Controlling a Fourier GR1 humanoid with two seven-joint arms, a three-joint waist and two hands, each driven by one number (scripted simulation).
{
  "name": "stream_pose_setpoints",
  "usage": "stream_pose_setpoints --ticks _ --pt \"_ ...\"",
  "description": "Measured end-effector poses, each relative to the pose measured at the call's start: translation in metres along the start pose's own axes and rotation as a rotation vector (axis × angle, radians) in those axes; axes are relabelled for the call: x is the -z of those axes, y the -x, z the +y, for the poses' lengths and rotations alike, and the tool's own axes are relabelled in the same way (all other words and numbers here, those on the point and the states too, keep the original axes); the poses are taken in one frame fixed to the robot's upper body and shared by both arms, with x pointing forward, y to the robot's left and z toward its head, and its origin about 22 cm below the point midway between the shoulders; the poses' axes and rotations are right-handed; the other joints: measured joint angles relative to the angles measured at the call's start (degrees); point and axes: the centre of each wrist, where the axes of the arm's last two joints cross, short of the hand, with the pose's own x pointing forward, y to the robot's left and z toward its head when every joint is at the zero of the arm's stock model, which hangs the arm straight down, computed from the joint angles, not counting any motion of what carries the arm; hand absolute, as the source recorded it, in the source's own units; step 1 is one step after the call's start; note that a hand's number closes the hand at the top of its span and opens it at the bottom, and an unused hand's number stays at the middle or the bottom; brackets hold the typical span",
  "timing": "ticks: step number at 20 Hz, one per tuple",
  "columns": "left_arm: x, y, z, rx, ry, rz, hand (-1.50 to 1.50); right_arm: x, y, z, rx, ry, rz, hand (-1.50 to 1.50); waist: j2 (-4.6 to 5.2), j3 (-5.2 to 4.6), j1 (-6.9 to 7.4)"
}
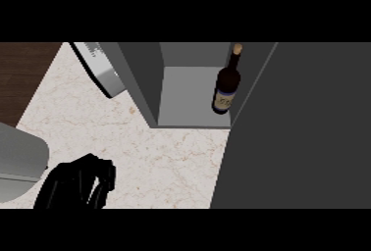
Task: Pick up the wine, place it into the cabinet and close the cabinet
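The wine bottle (226, 83) is dark with a pale label and a tan cork. It stands upright on the grey shelf inside the cabinet (185, 93), close to the cabinet's right side. The cabinet's dark grey door (304, 127) fills the right side of the view and its edge runs just to the right of the bottle. The cabinet's front shows open between its left wall and the door. My left hand (80, 181) rests at the lower left over the counter, fingers relaxed, holding nothing and far from the bottle. My right hand does not show.
A pale marble counter (159, 157) lies in front of the cabinet. A silver-grey flat object (101, 68) leans at the cabinet's upper left. Beyond the counter's left edge is dark wood flooring (22, 73). A grey rounded object stands at the left.
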Motion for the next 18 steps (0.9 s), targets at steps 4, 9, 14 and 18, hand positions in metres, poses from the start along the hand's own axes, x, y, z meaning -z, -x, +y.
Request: stream_pose_setpoints --ticks 4,9,14,18 --pt "-0.014 -0.016 0.023 0.006 -0.023 -0.005 -1.50 0.013 -0.003 0.026 0.078 -0.109 -0.002 1.50 -0.05 -0.04 0.14" --pt "-0.030 -0.039 0.045 -0.005 -0.070 -0.030 -1.50 0.027 -0.012 0.054 0.109 -0.177 0.009 1.50 -0.19 -0.10 0.43" --pt "-0.045 -0.052 0.071 0.004 -0.126 -0.050 -1.50 0.038 -0.021 0.078 0.076 -0.196 0.039 1.50 -0.36 -0.19 0.98" --pt "-0.057 -0.064 0.094 0.021 -0.152 -0.052 -1.50 0.046 -0.022 0.090 0.052 -0.180 0.027 1.50 -0.38 -0.24 1.48"
